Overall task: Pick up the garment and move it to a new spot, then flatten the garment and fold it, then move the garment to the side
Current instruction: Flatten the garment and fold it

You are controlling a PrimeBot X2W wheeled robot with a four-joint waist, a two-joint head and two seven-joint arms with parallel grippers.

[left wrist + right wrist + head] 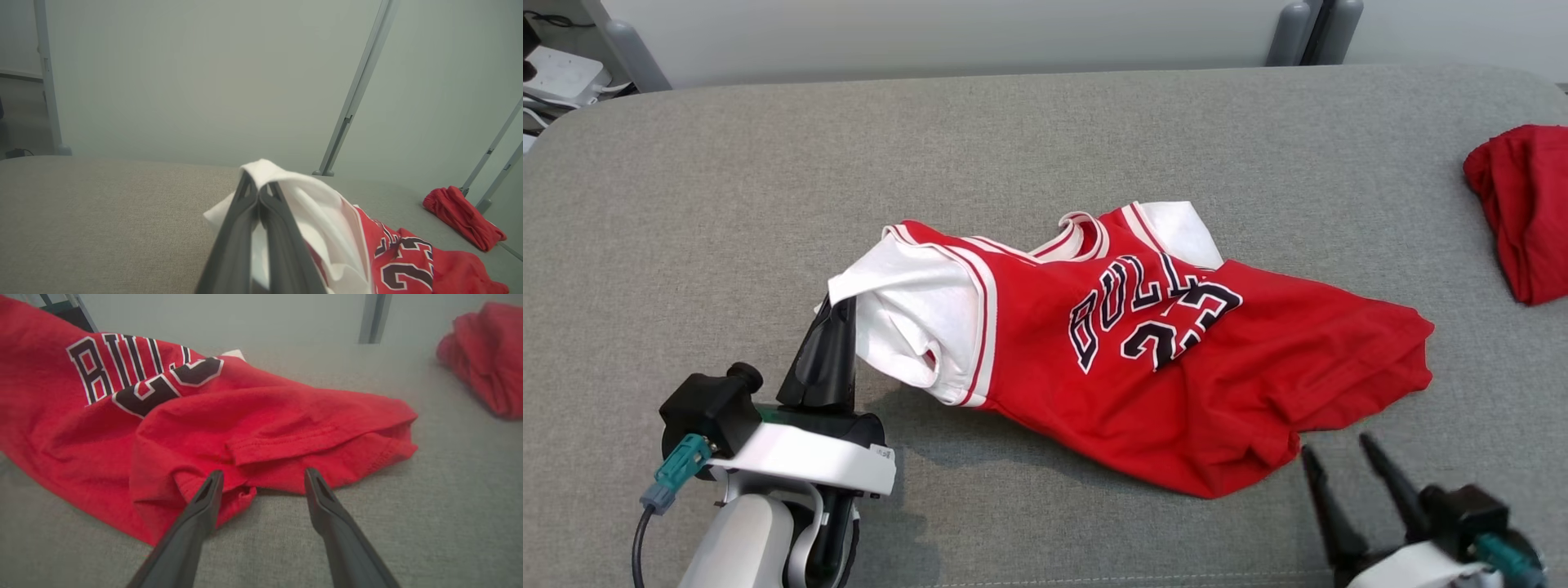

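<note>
left gripper (840, 310) pinched on the white sleeve of the garment (1143, 359); right gripper (1335, 445) wide, empty, red hem just ahead of its tips. garment crumpled on the surface (1013, 139), long axis running gripper to gripper.

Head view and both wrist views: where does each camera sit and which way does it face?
Head view: on the head, looking forward and down at the red and white basketball jersey on the grey fabric surface; left end effector and right end effector show below.
Left wrist view: low, along its shut fingers pinching the jersey's white sleeve.
Right wrist view: low, along its open fingers toward the jersey's red hem.
Shared: all three show the jersey and the crumpled red cloth.
</note>
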